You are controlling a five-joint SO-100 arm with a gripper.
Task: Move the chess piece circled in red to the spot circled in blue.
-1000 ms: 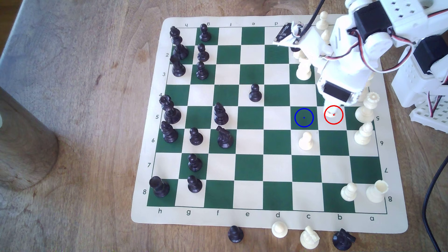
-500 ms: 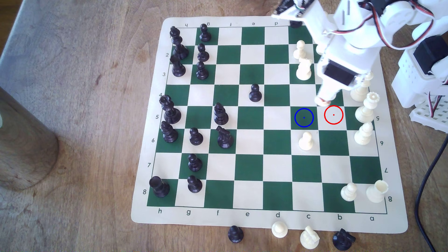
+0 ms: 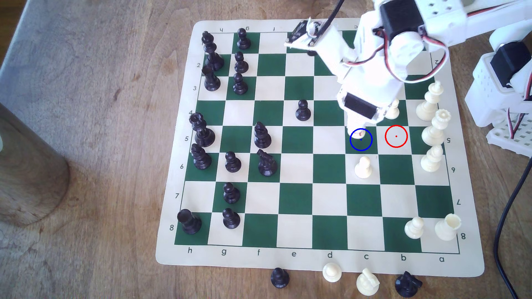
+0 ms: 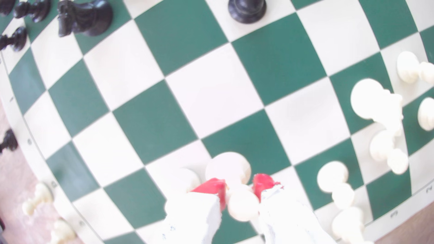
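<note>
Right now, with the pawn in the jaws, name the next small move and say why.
Probably lower straight down and then open. The gripper is shut on the white pawn at the upper edge of the blue-circled square, and the red-circled square is bare. Whether the base touches the board is unclear.

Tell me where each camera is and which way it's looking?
Exterior view: sits above the table, looking down at the chessboard; the white arm reaches in from the exterior view's right, its gripper over the blue-circled spot.
Wrist view: rides on the arm, looking down past the red-padded gripper at the board.
Shared: both show the gripper, the held white pawn, and green-and-cream squares.
</note>
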